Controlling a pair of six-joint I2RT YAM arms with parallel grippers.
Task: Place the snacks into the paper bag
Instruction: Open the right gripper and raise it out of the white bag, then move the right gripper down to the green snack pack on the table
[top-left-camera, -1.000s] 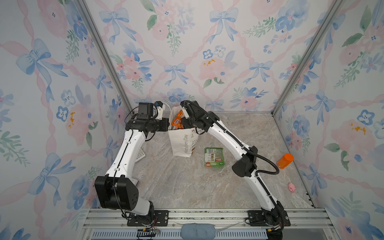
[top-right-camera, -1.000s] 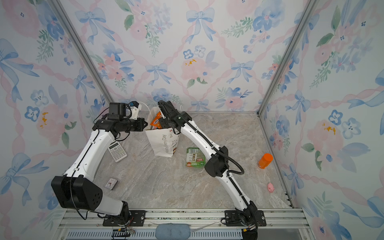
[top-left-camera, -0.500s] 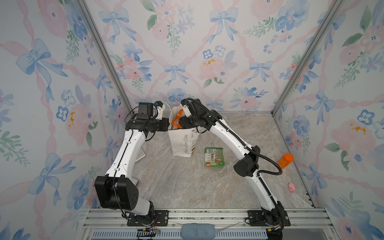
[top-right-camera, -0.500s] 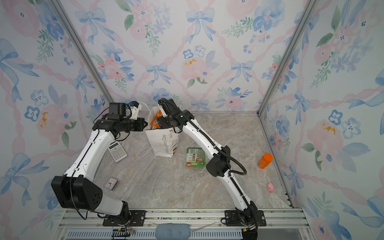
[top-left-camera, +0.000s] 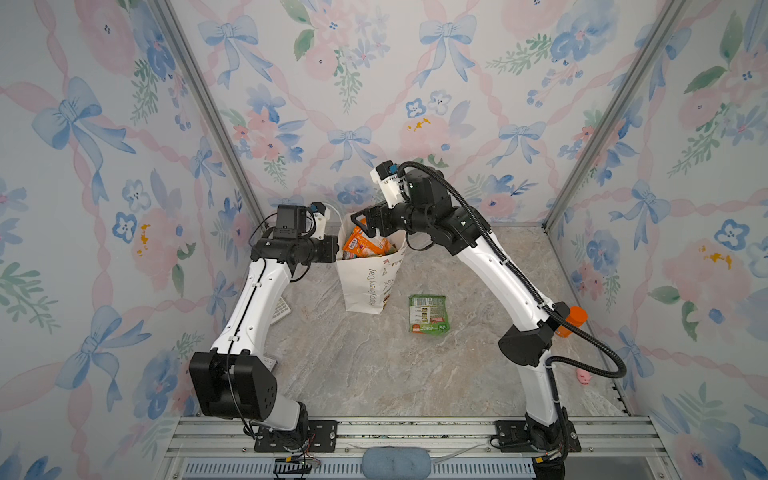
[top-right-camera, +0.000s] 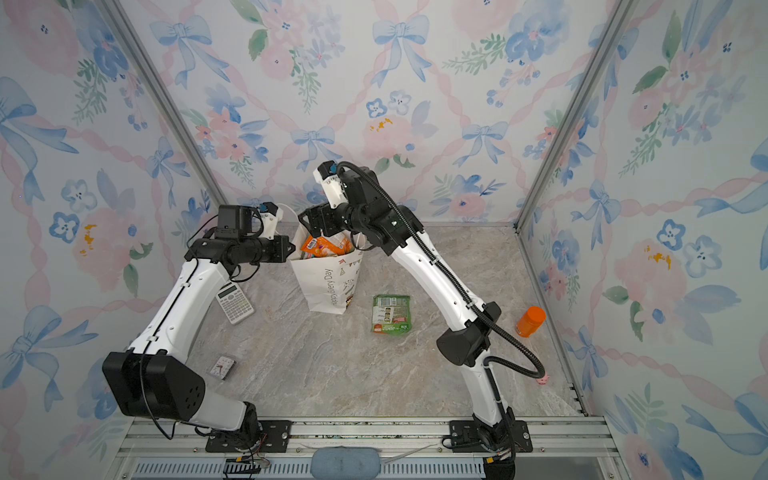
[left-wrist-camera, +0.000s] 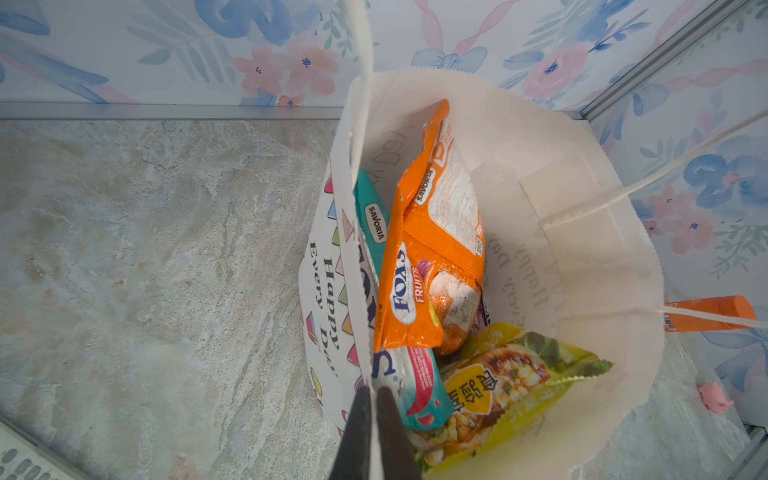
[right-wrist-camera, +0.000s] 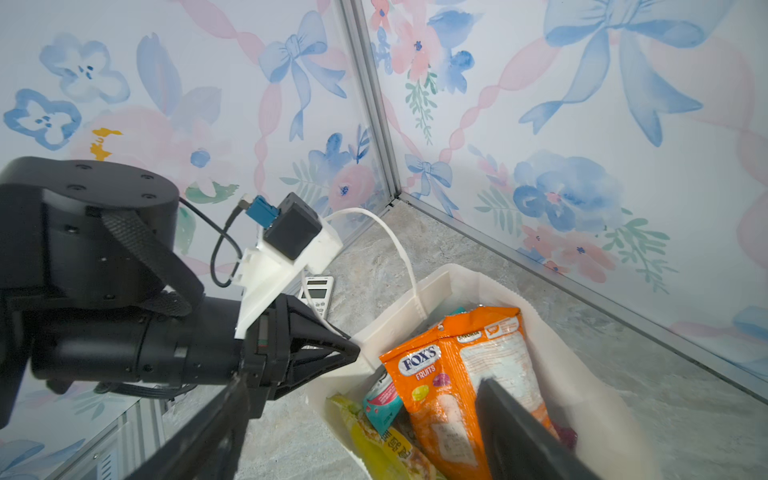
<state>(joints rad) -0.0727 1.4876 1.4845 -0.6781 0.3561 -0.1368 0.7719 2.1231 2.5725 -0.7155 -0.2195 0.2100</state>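
The white paper bag (top-left-camera: 368, 282) (top-right-camera: 328, 286) stands upright near the back wall. My left gripper (top-left-camera: 337, 249) (left-wrist-camera: 372, 390) is shut on the bag's left rim (left-wrist-camera: 353, 166). Inside lean an orange FOX'S packet (left-wrist-camera: 432, 249) (right-wrist-camera: 457, 374), a teal packet (left-wrist-camera: 372, 220) and a yellow packet (left-wrist-camera: 498, 386). My right gripper (top-left-camera: 365, 222) (right-wrist-camera: 361, 378) hangs open over the bag's mouth, its fingers (right-wrist-camera: 511, 428) wide apart above the orange packet, gripping nothing. A green packet (top-left-camera: 428, 313) (top-right-camera: 390, 313) lies flat on the table to the right of the bag.
A calculator (top-right-camera: 235, 301) and a small clock (top-right-camera: 222, 368) lie on the left, under my left arm. An orange-capped bottle (top-right-camera: 531, 321) and a pink pig toy (top-right-camera: 542, 379) sit by the right wall. The bag's cord handle (right-wrist-camera: 399, 245) arches beside my left wrist.
My right gripper has opened wider and risen a little above the bag's mouth, leaving the orange packet inside. The left gripper has stayed on the rim.
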